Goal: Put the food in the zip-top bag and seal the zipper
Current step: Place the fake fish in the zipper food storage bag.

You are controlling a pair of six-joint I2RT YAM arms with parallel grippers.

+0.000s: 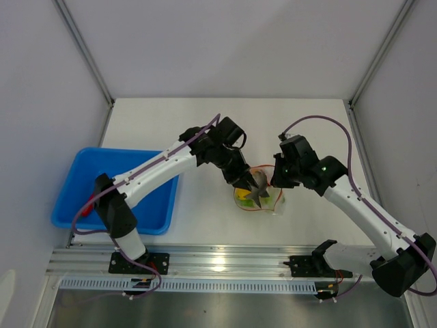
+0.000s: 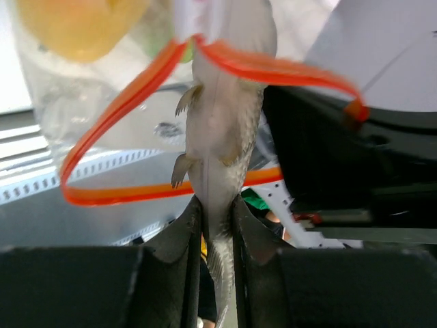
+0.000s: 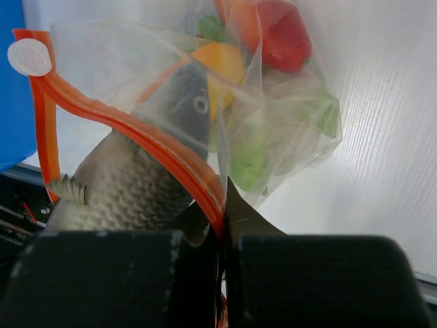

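The clear zip-top bag point(image 1: 268, 201) stands at the table's middle with its mouth held wide. My right gripper point(image 3: 224, 205) is shut on the red zipper point(image 3: 136, 133) strip at the bag's rim. A grey fish point(image 2: 225, 123) is pinched by its tail in my left gripper point(image 2: 217, 212), which is shut on it. Its head is past the zipper point(image 2: 123, 102) and inside the bag, its body half out. Through the plastic point(image 3: 293, 137) show a red-orange fruit point(image 3: 280, 34), a yellow piece point(image 3: 218, 65) and green leafy bits point(image 3: 249, 157).
A blue tray point(image 1: 102, 184) sits at the table's left, under my left arm, with a small red piece point(image 1: 85, 210) at its near-left corner. A metal rail point(image 1: 225, 263) runs along the near edge. White walls close in the table's sides and back.
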